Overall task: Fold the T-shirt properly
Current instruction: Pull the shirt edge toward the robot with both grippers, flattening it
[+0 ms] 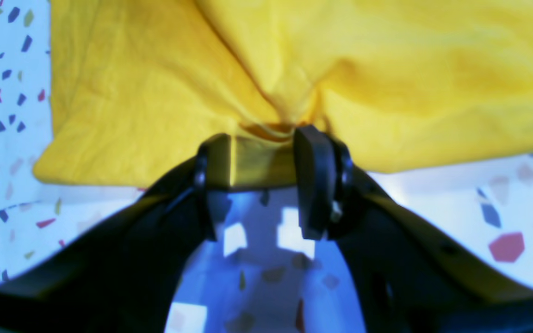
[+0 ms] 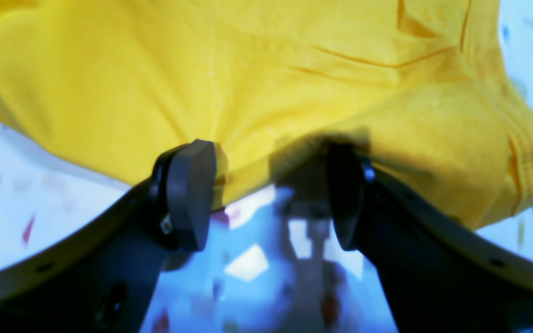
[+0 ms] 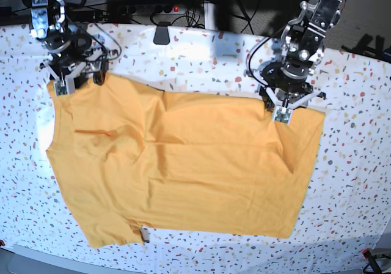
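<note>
We see the desk [image 3: 360, 164], speckled white, carrying the T-shirt [image 3: 183, 164], which lies mostly flat across the middle, sleeve at the lower left, far edge running between both arms. Both claws sit on that far edge, well apart, probably so the cloth can be lifted evenly and laid over itself toward the near side.

The left claw [image 1: 262, 155] is part open at the T-shirt: the cloth's edge spans the gap between its pads, wrinkles fanning out from there. The right claw [image 2: 271, 185] is at the other far corner, pads spread wide with the hem draped between them; we can't tell if it really grips or just straddles the edge.

Risk as we judge it: uneven hold, skewed fold.
</note>
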Motion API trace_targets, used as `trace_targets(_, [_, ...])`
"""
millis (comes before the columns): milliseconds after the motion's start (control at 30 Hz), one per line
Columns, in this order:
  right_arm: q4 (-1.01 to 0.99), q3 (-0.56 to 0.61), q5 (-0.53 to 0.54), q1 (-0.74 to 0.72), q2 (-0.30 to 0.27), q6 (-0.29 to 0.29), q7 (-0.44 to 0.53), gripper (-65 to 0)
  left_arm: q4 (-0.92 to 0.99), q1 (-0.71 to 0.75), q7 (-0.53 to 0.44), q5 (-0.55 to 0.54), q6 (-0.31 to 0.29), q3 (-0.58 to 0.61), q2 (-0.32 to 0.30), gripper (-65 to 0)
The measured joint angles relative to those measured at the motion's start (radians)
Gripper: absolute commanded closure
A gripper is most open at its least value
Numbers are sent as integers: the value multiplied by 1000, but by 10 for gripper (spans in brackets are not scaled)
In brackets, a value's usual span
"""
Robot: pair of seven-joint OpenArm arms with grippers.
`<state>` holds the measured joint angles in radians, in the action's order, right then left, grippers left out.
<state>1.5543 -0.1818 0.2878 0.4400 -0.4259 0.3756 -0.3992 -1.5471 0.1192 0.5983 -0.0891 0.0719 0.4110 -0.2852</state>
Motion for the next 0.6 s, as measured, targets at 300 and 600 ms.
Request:
trace_targets(300, [59, -173, -5, 111, 2, 22, -64, -378, -63, 92, -18, 11, 0, -1, 0, -245])
trace_targets(600, [74, -177, -6, 116, -91, 23, -134, -378, -260, 235, 162, -17, -31, 2, 2, -245])
